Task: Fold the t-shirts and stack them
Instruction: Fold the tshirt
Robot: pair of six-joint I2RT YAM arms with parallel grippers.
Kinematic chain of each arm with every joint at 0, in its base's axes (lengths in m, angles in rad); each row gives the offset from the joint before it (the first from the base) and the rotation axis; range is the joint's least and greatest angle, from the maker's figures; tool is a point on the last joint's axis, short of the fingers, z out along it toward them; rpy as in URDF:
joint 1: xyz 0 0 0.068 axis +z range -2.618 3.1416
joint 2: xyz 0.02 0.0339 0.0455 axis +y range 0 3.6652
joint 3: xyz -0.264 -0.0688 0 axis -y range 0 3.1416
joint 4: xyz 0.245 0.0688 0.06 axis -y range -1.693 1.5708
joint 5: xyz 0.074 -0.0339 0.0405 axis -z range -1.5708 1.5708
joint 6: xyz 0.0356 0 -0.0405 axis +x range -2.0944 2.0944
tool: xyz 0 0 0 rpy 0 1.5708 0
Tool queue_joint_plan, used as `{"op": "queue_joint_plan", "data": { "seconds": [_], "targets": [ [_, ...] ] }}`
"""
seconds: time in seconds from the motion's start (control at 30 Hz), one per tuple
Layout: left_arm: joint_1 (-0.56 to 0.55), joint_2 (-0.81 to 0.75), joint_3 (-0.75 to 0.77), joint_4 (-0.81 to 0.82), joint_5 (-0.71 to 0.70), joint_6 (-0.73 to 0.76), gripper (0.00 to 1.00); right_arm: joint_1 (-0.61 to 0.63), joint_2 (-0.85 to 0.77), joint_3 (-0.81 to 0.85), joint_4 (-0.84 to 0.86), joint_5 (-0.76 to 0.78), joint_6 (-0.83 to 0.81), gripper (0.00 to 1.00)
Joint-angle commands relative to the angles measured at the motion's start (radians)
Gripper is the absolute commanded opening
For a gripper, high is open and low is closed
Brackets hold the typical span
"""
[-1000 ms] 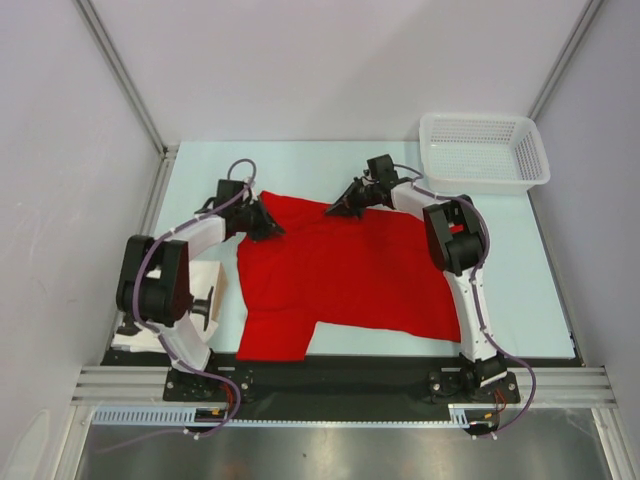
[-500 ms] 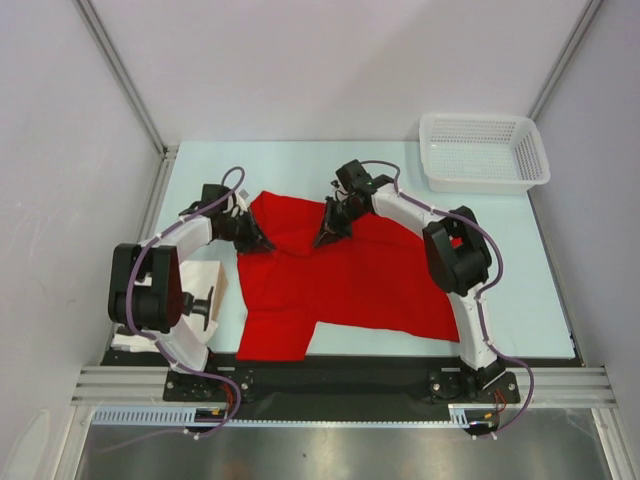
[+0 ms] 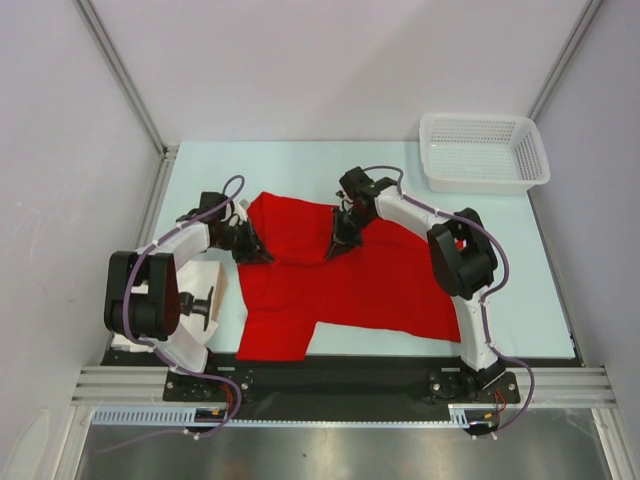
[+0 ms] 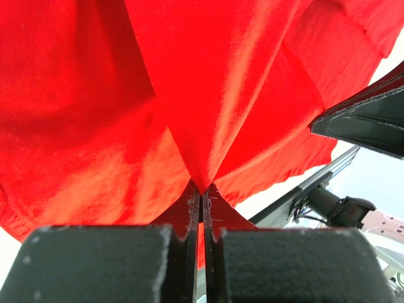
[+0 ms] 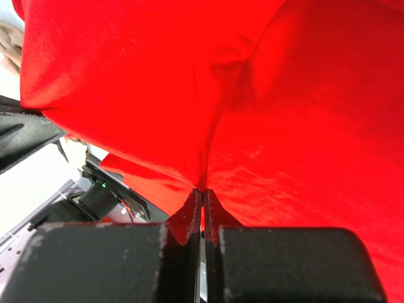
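Note:
A bright red t-shirt [image 3: 350,285] lies spread over the middle of the table, its far edge lifted and folded toward the near side. My left gripper [image 3: 258,250] is shut on the shirt's far left part, and the cloth [image 4: 189,101] hangs from its tips [image 4: 202,189]. My right gripper [image 3: 337,243] is shut on the far edge near the shirt's middle, pinching a fold of cloth [image 5: 208,95] at its tips [image 5: 202,190]. One short sleeve [image 3: 272,338] lies flat at the near left.
A white mesh basket [image 3: 484,150] stands at the far right corner. A light cloth or paper item [image 3: 203,285] lies at the left edge by the left arm's base. The metal rail [image 3: 340,385] runs along the near edge.
Both grippers have pulled the shirt's far edge toward the near side. The right gripper closed on the cloth and the fold has grown.

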Motion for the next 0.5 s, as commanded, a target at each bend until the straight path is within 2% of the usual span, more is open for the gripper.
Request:
{"op": "queue_joint_plan", "data": {
  "seconds": [0.0,0.47],
  "targets": [
    [0.014,-0.025,-0.012,-0.035,0.001,0.046,0.01,0.02,-0.053,-0.014,-0.019,-0.011,-0.032,0.0],
    [0.017,0.012,-0.044,-0.026,-0.018,0.052,0.01,0.035,-0.019,-0.016,-0.024,0.013,-0.016,0.0]
  ]
}}
